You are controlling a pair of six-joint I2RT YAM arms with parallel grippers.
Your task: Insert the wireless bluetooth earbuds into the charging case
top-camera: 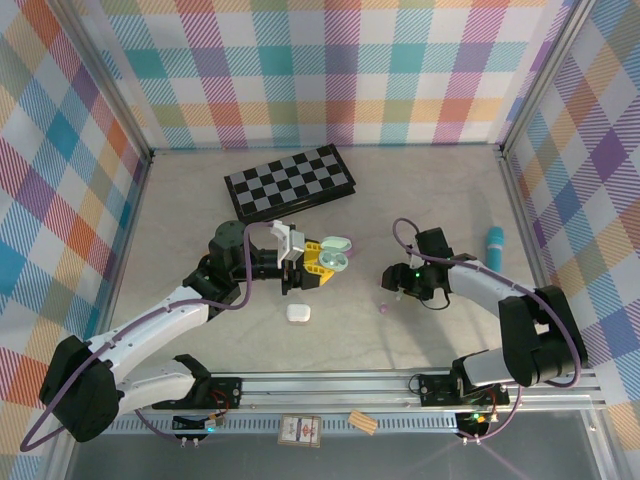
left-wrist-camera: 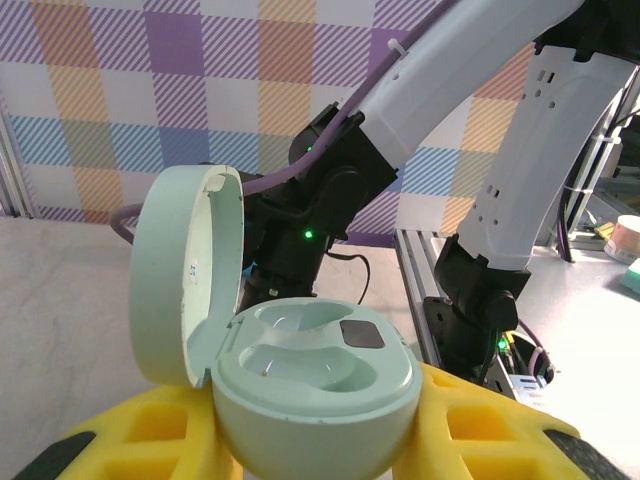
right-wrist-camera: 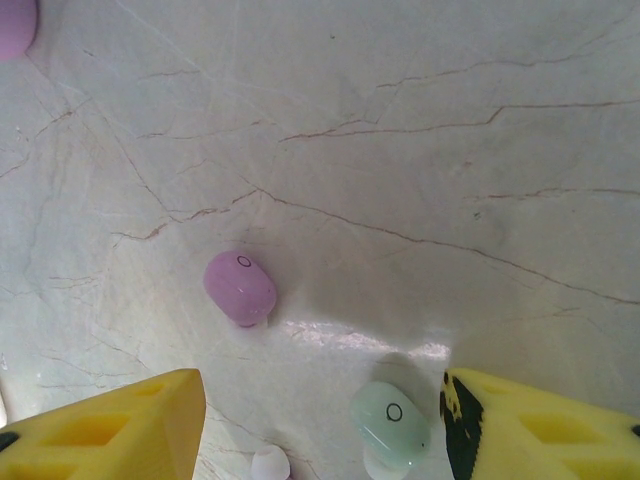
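Lying loose on the table point(top-camera: 440, 345), right of its middle and toward the near edge, the earbuds sit under your right gripper point(right-wrist-camera: 322, 425): a mint-green earbud point(right-wrist-camera: 390, 418) just beside the inner face of its right finger, a white earbud point(right-wrist-camera: 270, 465) half cut off by the bottom of the wrist view, and a lilac earbud point(right-wrist-camera: 240, 288) a little farther out, apart from the other two. Another lilac shape point(right-wrist-camera: 15, 25) is clipped at the corner of that view, and you cannot tell whether it is a bud or something larger. Your right gripper point(top-camera: 395, 285) stands with its yellow fingers point(right-wrist-camera: 110, 425) spread wide and low over the surface, gripping nothing. The charging case point(left-wrist-camera: 315, 375), mint green, is clamped between the yellow fingers of your left gripper point(top-camera: 318, 262), near the middle of the table; its lid point(left-wrist-camera: 185, 270) stands upright on the hinge and both wells in the base are empty. A closed white case point(top-camera: 298, 312) rests on the table just on the near side of that gripper. A checkerboard point(top-camera: 288, 182) lies toward the far edge, left of the middle, and a blue cylinder point(top-camera: 494, 240) lies close to the right edge.
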